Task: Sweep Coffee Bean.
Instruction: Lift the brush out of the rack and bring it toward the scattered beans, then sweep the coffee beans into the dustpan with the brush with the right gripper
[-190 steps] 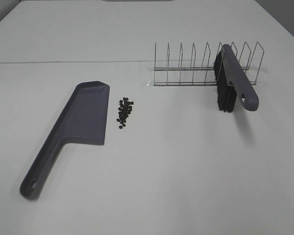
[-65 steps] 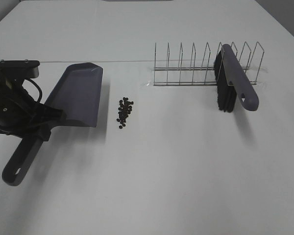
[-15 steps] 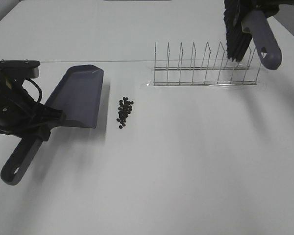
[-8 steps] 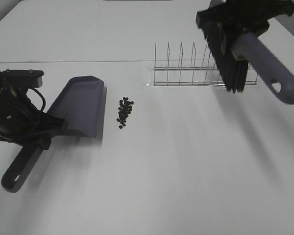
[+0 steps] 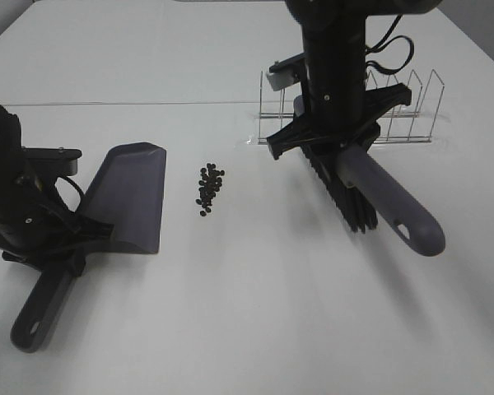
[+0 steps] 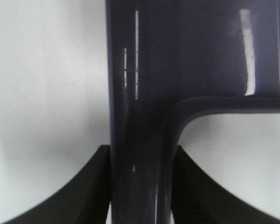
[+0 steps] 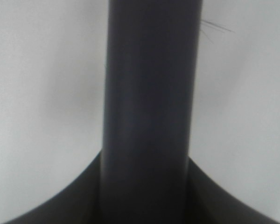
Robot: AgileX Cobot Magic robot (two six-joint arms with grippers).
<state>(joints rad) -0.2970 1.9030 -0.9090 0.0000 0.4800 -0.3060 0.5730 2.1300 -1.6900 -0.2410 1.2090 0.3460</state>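
1. Now, your left pincer is clamped on the dustpan handle, pressing it from both sides in the left wrist view.
2. You have the dustpan at the 9 o'clock side of the counter, with its handle running toward 7 o'clock and its wide mouth facing 3 o'clock.
3. You find the coffee bean cluster lying loose on the counter just beside that mouth, at its 3 o'clock and apart from the pan's edge.
4. Your right pincer is closed around the brush handle, which slants toward 4 o'clock.
5. You carry the bristles pointing down, at 3 o'clock of the cluster and well apart from it. You cannot tell whether they touch the counter.
6. Behind your brush, toward 12 o'clock, stands the wire rack.
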